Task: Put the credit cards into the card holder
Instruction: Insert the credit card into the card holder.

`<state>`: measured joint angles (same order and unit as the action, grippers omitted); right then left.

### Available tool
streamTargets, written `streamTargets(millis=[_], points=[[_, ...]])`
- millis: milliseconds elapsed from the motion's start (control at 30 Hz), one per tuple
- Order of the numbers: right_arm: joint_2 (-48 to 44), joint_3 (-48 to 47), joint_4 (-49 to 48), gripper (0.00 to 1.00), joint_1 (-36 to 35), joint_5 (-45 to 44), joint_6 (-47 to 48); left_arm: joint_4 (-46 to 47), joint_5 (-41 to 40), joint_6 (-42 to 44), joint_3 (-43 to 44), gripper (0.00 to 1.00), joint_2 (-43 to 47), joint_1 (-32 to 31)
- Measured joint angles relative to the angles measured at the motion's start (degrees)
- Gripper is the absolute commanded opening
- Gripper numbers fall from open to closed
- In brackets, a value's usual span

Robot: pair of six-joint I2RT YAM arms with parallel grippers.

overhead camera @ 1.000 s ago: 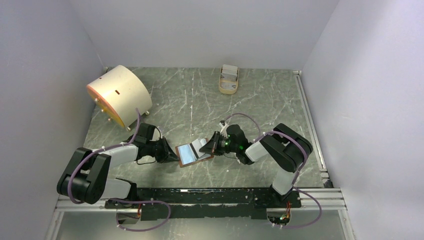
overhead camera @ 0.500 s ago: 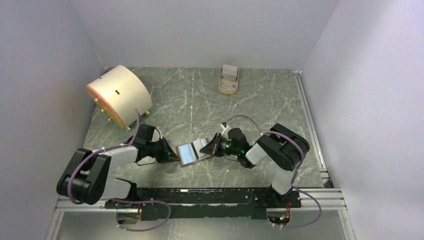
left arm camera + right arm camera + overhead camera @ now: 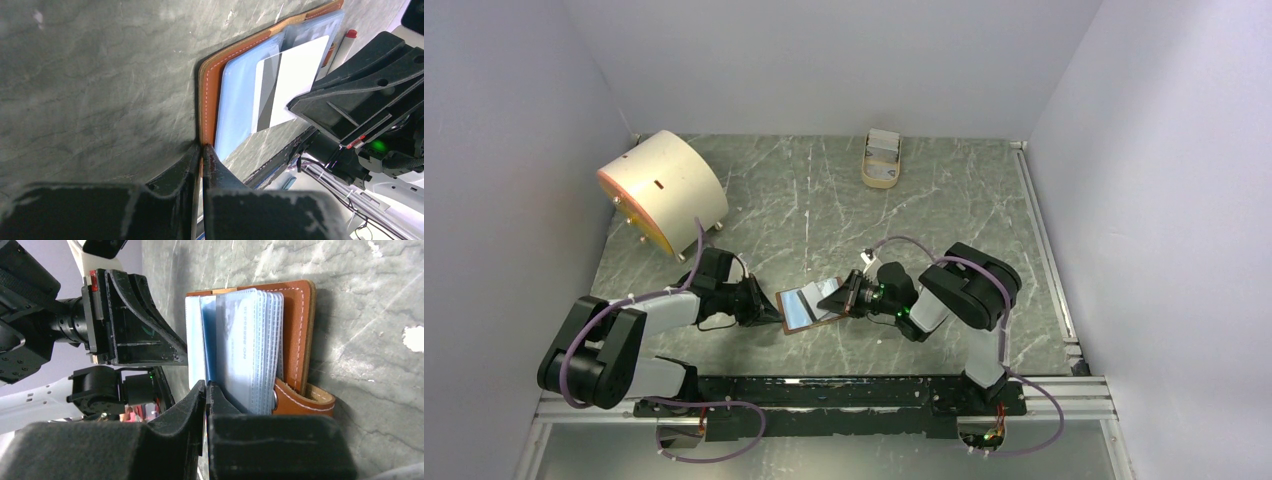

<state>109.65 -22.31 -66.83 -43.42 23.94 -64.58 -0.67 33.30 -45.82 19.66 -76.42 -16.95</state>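
Observation:
The card holder (image 3: 807,306), a brown leather wallet, lies open on the table with its light blue inside (image 3: 235,107) up. My left gripper (image 3: 770,305) is shut on the wallet's left brown edge (image 3: 206,100). My right gripper (image 3: 839,297) is shut on a white credit card (image 3: 292,82) with a dark stripe. It holds the card flat over the blue inside, next to the clear sleeves (image 3: 255,340). The right wrist view shows the card (image 3: 193,340) almost edge-on and the snap tab (image 3: 300,401) at the near end. I cannot tell whether the card's end is inside a pocket.
A big cream drum (image 3: 662,185) stands at the back left. A tan oval tray (image 3: 882,160) with pale grey flat pieces in it sits at the back centre. A thin stick with a red tip (image 3: 344,42) lies beside the wallet's far edge. A metal rail (image 3: 1044,240) runs along the right.
My right gripper has moved left with the card, bringing it further over the open wallet. My left gripper and the wallet have stayed put.

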Motion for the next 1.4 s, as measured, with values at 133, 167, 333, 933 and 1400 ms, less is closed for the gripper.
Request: streamTargets(millis=[133, 167, 333, 933, 1400], points=[[1.53, 0.22, -2.99, 0.07, -0.13, -0.55, -1.81, 0.02, 0.02, 0.00, 0.00, 0.09, 0.02, 0.00], [1.68, 0.39, -3.56, 0.06, -0.17, -0.81, -2.27, 0.04, 0.04, 0.00, -0.02, 0.09, 0.02, 0.00], [1.75, 0.74, -4.15, 0.04, -0.55, -1.97, -3.34, 0.63, 0.26, -0.07, -0.46, 0.09, 0.26, 0.00], [-9.97, -2.89, 16.87, 0.47, -2.29, -6.88, 3.87, 1.14, 0.55, -0.26, -0.85, 0.09, 0.44, 0.00], [-14.27, -9.01, 35.30, 0.40, -2.67, -9.53, 12.26, 1.14, 0.55, -0.26, -0.85, 0.09, 0.44, 0.00]])
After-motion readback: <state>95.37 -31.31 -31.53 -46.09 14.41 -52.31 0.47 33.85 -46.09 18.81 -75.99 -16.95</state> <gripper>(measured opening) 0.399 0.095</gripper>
